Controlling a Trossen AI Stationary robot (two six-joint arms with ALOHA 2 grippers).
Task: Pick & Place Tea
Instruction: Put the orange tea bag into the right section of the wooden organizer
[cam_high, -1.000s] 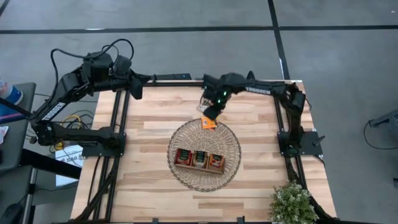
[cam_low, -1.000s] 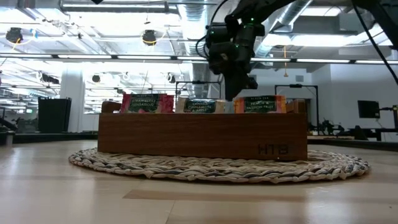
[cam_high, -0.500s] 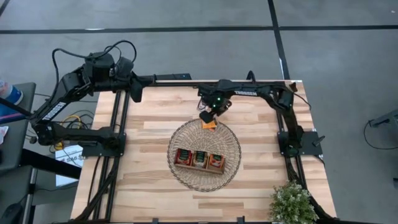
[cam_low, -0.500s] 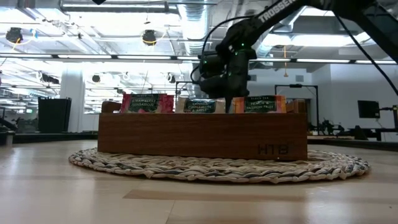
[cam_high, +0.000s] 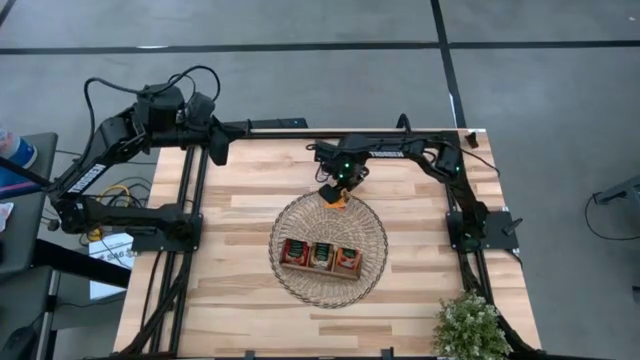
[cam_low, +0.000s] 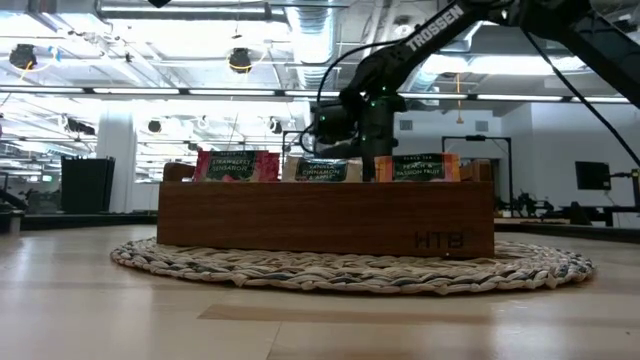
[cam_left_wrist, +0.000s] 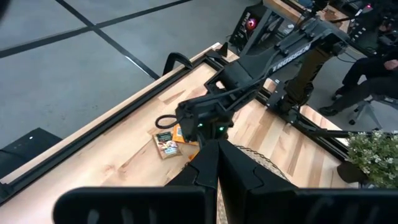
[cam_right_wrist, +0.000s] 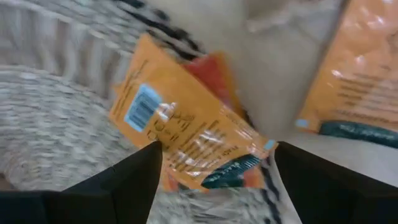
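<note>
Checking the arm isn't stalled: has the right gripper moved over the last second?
Yes. In the high view the right gripper has dropped from above the wicker basket toward its far rim, near the sachets.

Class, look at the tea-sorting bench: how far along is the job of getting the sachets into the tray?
Done: sachets stand in all three compartments of the wooden tray on the wicker basket. In hand: the right gripper, open, is down over an orange sachet at the basket's far rim, holding nothing. Left: that small pile of loose sachets. The left gripper waits shut at the far-left corner.
</note>
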